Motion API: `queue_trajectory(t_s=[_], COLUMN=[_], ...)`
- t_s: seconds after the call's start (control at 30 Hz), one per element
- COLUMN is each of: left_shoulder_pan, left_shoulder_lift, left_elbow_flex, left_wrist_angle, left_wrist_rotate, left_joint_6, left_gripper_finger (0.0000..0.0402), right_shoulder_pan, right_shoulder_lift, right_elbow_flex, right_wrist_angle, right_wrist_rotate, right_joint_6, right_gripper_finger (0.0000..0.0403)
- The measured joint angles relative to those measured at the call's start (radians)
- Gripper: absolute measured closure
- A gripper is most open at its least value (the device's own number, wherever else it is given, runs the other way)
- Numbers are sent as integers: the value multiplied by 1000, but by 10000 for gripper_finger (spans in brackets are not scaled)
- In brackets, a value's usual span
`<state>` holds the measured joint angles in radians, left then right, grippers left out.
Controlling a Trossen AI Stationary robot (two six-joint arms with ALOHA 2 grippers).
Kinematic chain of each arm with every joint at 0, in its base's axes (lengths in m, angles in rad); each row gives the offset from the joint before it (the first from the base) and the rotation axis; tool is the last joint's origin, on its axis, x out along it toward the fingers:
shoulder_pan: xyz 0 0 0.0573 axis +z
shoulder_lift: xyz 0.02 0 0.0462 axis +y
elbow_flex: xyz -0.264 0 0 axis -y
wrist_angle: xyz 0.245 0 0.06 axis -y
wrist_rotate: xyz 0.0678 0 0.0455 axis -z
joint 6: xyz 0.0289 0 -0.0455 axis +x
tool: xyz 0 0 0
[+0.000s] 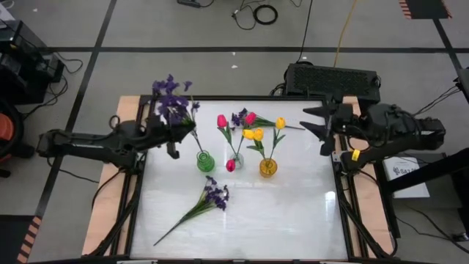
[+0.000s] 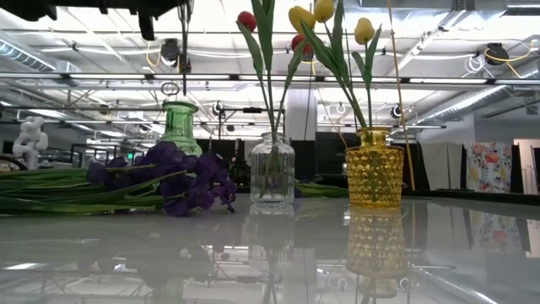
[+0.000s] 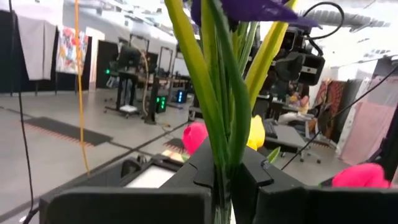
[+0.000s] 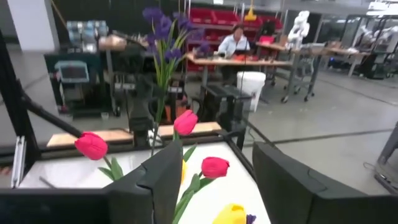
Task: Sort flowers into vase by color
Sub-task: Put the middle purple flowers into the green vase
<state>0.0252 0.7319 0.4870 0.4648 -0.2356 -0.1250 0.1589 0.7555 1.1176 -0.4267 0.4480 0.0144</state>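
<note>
A: Where does the purple sprig point(image 1: 173, 100) sit against the left gripper point(image 1: 173, 139)?

B: Right in it. The left gripper's fingers are clamped together on the stem, near the desk's rear-left corner. The stem runs close to upright, the bloom above the gripper and the lower stem slanting down toward the green vase point(image 1: 205, 160).

A: So the move turns on that stem and the vase mouth?

B: I'd judge so. The green vase stands just in front of and inboard of the left gripper, and the stem's foot looks to be at or in its mouth; from above I cannot tell which. The long axis needs to stay near vertical to drop in.

A: And the other arm?

B: The right gripper point(image 1: 316, 126) hovers at the desk's rear-right edge, fingers apart and holding nothing. The left arm is far nearer the green vase.

A: What else is placed?

B: Pink tulips point(image 1: 222, 121) stand in the clear vase point(image 1: 235, 160), yellow tulips point(image 1: 257, 134) in the yellow vase point(image 1: 268, 167). 1 more purple sprig point(image 1: 215, 194) lies flat toward the front, its stem pointing to the front-left corner. Another purple sprig point(image 1: 239, 117) lies near the rear edge.
</note>
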Motion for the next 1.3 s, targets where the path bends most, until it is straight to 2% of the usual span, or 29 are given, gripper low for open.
queue_trajectory(t_s=[0.27,0.53,0.8,1.0,1.3], left_shoulder_pan=[2,2,1,1,-19], left_shoulder_lift=[68,119,161,178,196], left_elbow_flex=[0,0,0,0,0], left_wrist_angle=[-2,-98,-108,-116,-183], left_wrist_rotate=[-1,-69,-80,-141,-123], left_joint_6=[-38,-46,-69,-133,-158], left_gripper_finger=[376,375,372,333,264], right_shoulder_pan=[0,0,0,0,0], right_shoulder_lift=[-122,-131,-127,-116,-74], right_elbow_flex=[-197,-221,-221,-221,-221], right_wrist_angle=[119,124,114,87,48], right_wrist_rotate=[-7,-8,-8,-8,0], right_joint_6=[1,-1,-3,20,67], right_gripper_finger=[223,223,223,222,222])
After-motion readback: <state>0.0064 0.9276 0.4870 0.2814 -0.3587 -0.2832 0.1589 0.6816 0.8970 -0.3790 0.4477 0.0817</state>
